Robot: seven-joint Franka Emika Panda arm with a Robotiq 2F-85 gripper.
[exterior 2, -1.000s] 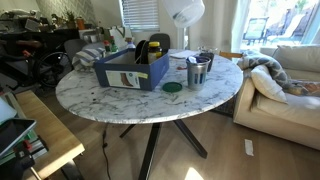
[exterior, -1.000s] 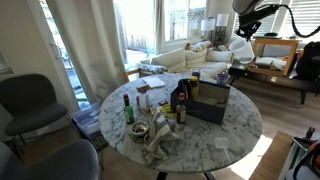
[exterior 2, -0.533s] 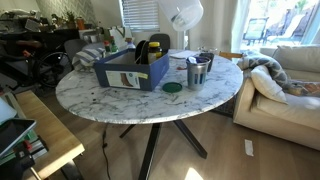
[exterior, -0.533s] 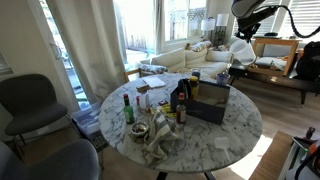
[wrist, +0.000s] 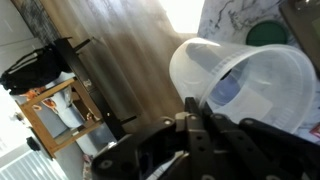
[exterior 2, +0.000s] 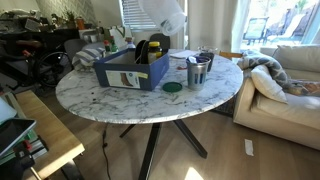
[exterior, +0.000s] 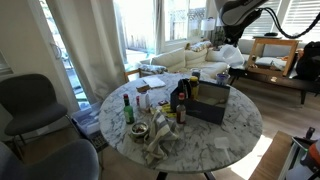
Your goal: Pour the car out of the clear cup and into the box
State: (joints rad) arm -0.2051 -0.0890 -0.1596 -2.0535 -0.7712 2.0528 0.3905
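Carrying step: pincer (wrist: 190,112) clamped on clear cup (wrist: 245,75), tilted, filling right of wrist frame. Next calls for hovering above box (exterior 2: 125,72), then tipping mouth down.

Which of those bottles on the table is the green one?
The green bottle stands by itself, well away from the box. The dark bottles cluster right beside that box.

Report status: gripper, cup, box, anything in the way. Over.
Gripper shut on the clear cup, cup tipped sideways, high over the table. Box on the table, top open. Car not discernible. Bottles beside the box, not blocking.
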